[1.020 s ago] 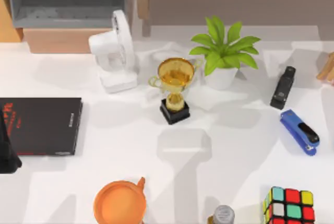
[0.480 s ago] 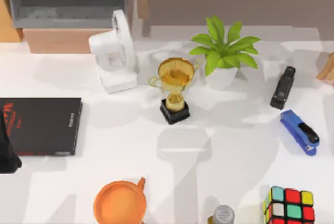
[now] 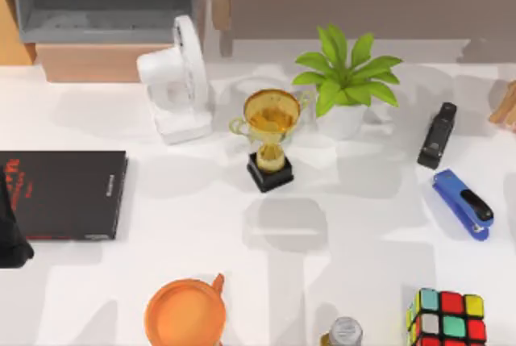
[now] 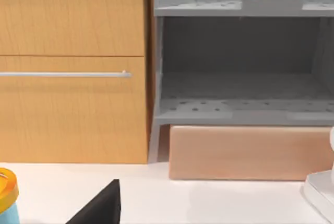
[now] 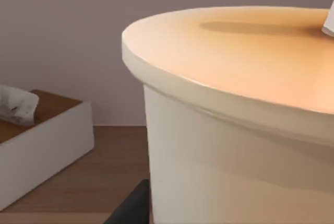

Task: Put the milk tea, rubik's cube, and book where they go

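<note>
Your multicoloured 3x3 rubik's cube (image 3: 446, 318) sits at the white counter (image 3: 347, 217)'s front-right edge, open room behind; finger state: cannot tell.

A rendered office or study setting is suggested. A white desk (image 3: 201, 225) is laid out w/ stationery: a blue stapler (image 3: 463, 203) and a black stapler (image 3: 437, 135), plus a thin black book (image 3: 64, 193). Desk ornaments are seen too, i.e. a gold trophy (image 3: 268, 138), a potted plant (image 3: 345, 84) and a small white fan (image 3: 176, 80). Behind, a grey shelf unit (image 4: 242, 67) and a wooden drawer front w/ metal handle (image 4: 65, 74) are seen, and a tissue box (image 5: 39, 145) on wood.
</note>
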Available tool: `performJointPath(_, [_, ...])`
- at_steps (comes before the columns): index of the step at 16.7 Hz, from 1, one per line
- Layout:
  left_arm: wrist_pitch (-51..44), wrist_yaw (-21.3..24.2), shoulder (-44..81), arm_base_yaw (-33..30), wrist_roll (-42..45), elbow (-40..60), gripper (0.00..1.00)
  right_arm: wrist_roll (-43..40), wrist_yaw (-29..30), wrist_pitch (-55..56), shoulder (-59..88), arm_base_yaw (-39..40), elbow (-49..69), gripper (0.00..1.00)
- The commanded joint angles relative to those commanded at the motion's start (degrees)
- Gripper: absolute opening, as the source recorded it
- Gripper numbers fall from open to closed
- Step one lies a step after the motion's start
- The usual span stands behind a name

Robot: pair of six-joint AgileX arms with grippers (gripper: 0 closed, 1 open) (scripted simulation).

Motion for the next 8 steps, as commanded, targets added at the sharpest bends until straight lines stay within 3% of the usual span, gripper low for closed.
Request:
performJointPath(4, [0.00,0.00,0.00,0.00,0.00,0.00,1.00,0.18,-0.28,0.56,0.04,-0.46,0.20,0.00])
performJointPath(8, [0.00,0.00,0.00,0.00,0.00,0.00,1.00,0.73,-4.14,6.36,0.92,-7.17,-1.22,0.00])
